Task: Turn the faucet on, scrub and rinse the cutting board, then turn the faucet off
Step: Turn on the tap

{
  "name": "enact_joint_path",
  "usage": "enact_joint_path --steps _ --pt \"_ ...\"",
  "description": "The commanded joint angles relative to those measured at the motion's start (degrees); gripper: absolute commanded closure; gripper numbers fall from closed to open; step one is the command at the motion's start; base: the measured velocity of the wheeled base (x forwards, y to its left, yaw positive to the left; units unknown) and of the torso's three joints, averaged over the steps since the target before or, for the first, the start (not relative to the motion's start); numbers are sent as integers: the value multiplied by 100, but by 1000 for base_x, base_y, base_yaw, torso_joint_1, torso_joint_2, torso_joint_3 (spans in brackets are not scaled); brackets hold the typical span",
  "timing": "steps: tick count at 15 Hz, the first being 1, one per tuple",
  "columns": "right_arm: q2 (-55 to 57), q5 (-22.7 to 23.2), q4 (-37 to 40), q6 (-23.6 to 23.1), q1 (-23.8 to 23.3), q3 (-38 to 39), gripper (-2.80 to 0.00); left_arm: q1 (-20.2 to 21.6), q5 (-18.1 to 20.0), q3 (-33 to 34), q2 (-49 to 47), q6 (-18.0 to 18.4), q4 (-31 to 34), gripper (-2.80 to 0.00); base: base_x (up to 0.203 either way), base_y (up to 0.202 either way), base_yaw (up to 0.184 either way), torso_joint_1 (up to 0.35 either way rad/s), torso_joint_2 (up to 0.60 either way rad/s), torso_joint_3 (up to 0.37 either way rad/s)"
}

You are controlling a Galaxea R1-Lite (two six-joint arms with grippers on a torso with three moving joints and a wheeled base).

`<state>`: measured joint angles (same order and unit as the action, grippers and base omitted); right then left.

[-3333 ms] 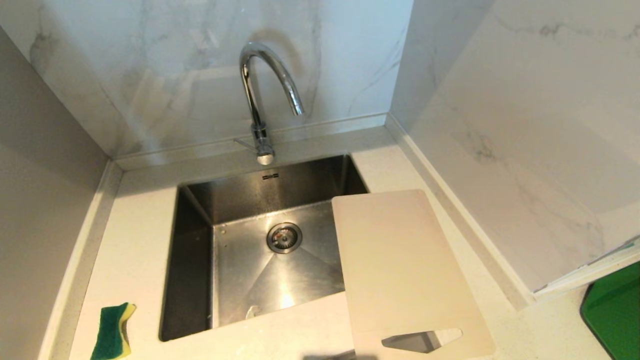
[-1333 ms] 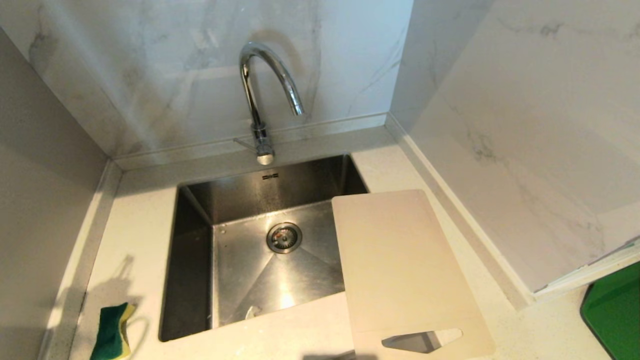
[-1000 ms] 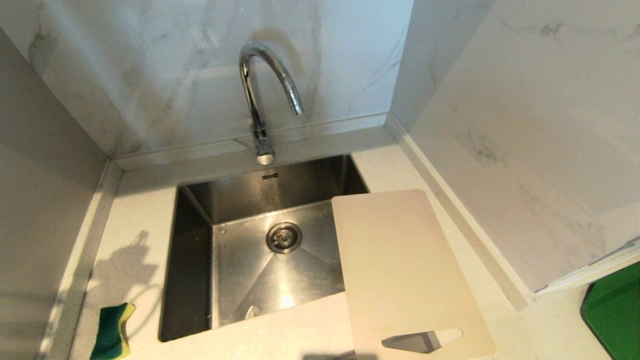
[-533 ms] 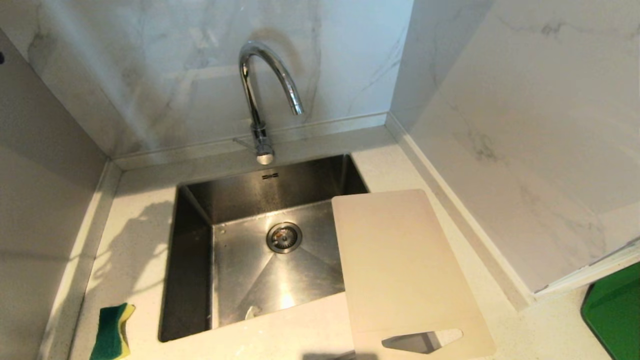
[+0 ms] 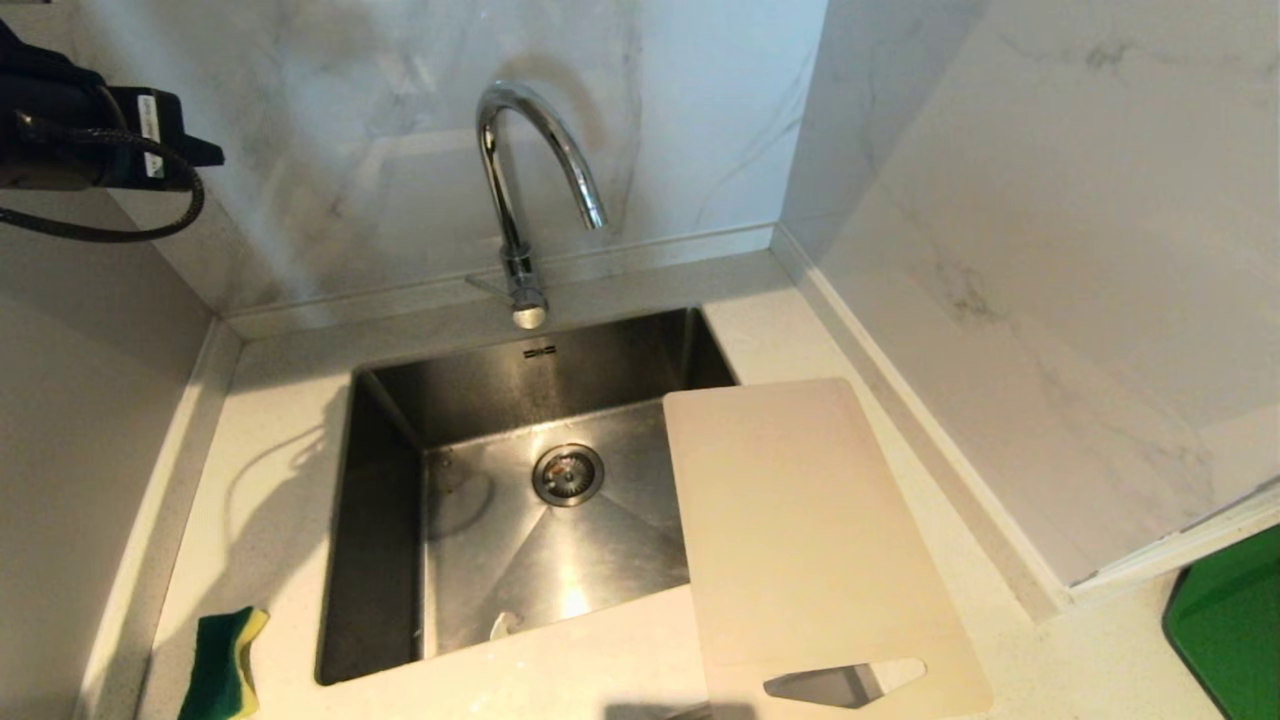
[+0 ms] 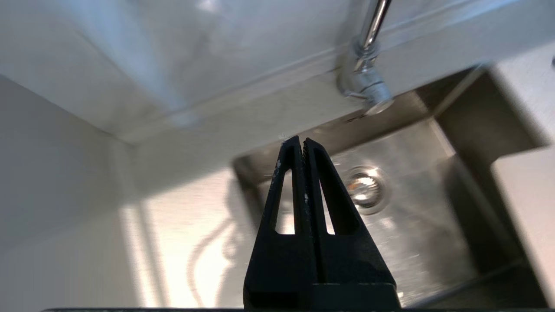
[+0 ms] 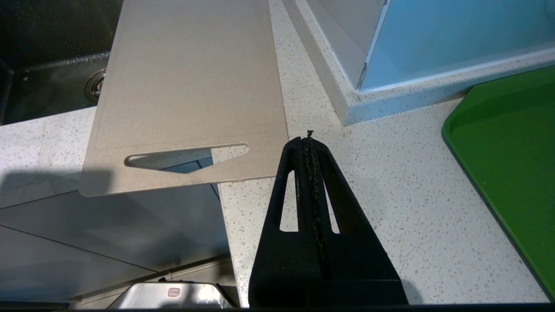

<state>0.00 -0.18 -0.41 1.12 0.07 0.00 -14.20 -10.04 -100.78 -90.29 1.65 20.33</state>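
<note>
The chrome gooseneck faucet (image 5: 520,200) stands behind the sink, and no water runs from it. Its base (image 6: 364,82) shows in the left wrist view, ahead of my left gripper (image 6: 302,141) and off to one side. That gripper is shut and empty, hanging high over the sink's left rear corner. In the head view my left arm (image 5: 90,140) reaches in at the upper left. The cream cutting board (image 5: 800,540) lies over the sink's right edge, with its handle slot at the near end. My right gripper (image 7: 308,139) is shut and empty, well above the counter beside the board's (image 7: 186,86) near corner.
The steel sink (image 5: 390,420) has a round drain (image 5: 568,475). A green and yellow sponge (image 5: 225,665) lies on the counter at the near left. A bright green tray (image 5: 1230,630) sits at the far right. Marble walls close in behind and to the right.
My left arm has come up into the head view at the upper left. Its shadow has slid across the left counter and into the sink. Board and sponge have not moved.
</note>
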Motion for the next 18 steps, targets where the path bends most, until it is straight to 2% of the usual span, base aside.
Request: enact_joint_path --steps 1,5,11,14,18 --pt "0 1 -2 2 1 0 0 -179 -30 -308 -543 -378 22 0 0 0 0 0 0 0" --pt "0 1 -2 2 1 0 0 -441 -179 -653 -1130 -1047 15 0 0 0 0 0 0 0" --pt "0 1 -2 2 1 0 0 -470 -208 -985 -1785 -1811 5 0 0 0 0 0 0 0" --pt "0 1 -2 2 1 0 0 -470 -200 -998 -2058 -2065 -16 0 0 0 0 0 0 0" --pt "0 1 -2 2 1 0 0 -574 -208 -1022 -2321 -2090 -151 0 0 0 0 0 0 0"
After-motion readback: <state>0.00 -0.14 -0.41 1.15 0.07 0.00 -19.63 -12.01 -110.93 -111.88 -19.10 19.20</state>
